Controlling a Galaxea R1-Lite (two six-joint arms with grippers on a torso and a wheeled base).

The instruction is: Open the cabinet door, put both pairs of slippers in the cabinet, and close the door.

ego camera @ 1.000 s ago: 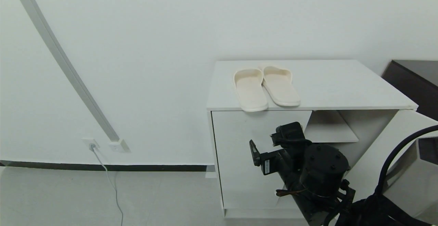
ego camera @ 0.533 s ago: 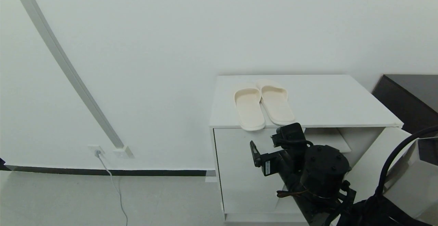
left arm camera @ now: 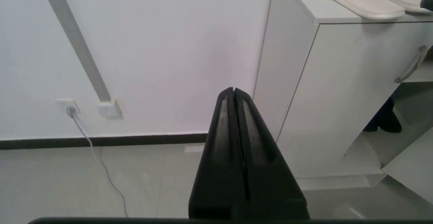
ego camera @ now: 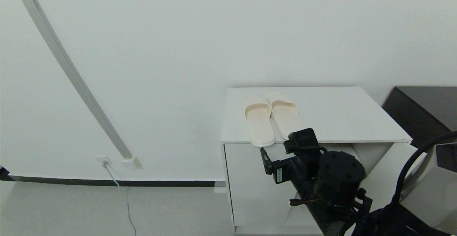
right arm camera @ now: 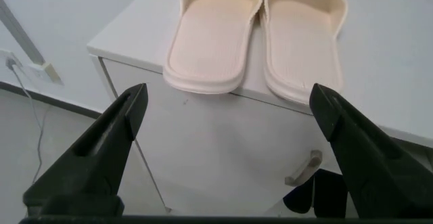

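Slippers (ego camera: 273, 119) first: one cream pair, side by side on top of the white cabinet (ego camera: 339, 121), toward its left end. Toes point at the wall and heels sit at the front edge. The heel of the one on the left pokes a little past that edge. Nothing is touching them.

On the cabinet itself, the left door (ego camera: 250, 182) is shut, with a small bar handle (right arm camera: 302, 168) near its inner edge. Next to it the right door (ego camera: 383, 171) is swung out wide open. Low down in the open half there's a dark shape (right arm camera: 318, 195), and I honestly can't tell what it is.

Now the right gripper (right arm camera: 229, 92): it hangs in front of the cabinet, facing the slipper heels. Its fingers are spread far apart with nothing between them, and it's clear of both the slippers and the door. Over on the other side, the left gripper (left arm camera: 233, 97) sits off to the cabinet's left. Its fingers are pressed flat together with nothing in them, aimed at the wall.

Background stuff: a grey conduit strip (ego camera: 68, 68) slants down the white wall. Beside its lower end is a wall socket (ego camera: 103, 161) with a cable (ego camera: 121, 200) plugged in and trailing to the floor. A dark piece of furniture (ego camera: 421, 111) stands just right of the cabinet.
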